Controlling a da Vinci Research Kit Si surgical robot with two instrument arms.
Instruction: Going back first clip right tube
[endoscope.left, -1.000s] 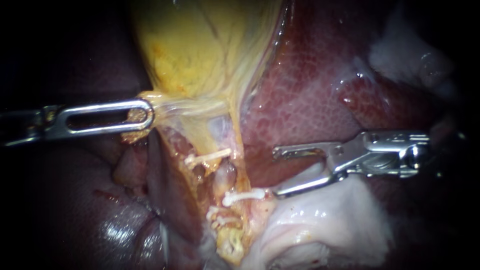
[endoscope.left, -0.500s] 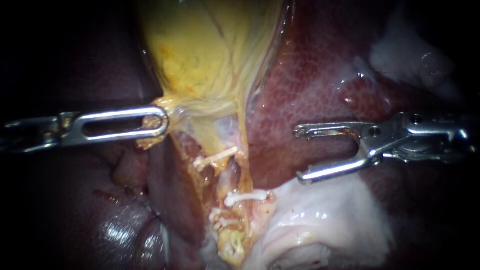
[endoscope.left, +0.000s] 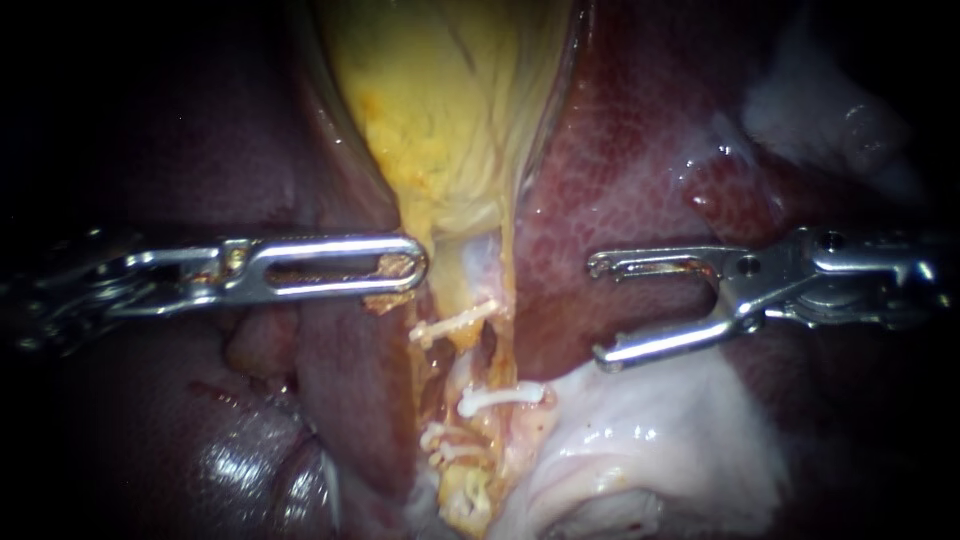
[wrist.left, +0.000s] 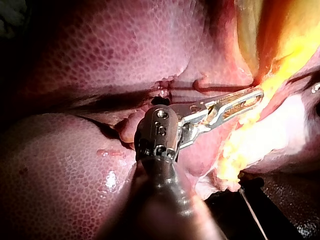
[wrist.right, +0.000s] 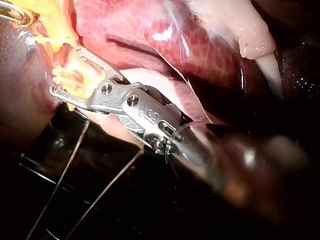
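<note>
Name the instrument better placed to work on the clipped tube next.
Probably right. My right instrument has open, empty jaws facing the clips, over the liver. My left instrument is shut on the gallbladder edge, so it is not free.

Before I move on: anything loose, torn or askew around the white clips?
Nothing stands out. Four white clips sit crosswise on the tissue strand; the silver right instrument's open jaws are empty, clear of them; the left instrument grips the yellow gallbladder's edge.
</note>
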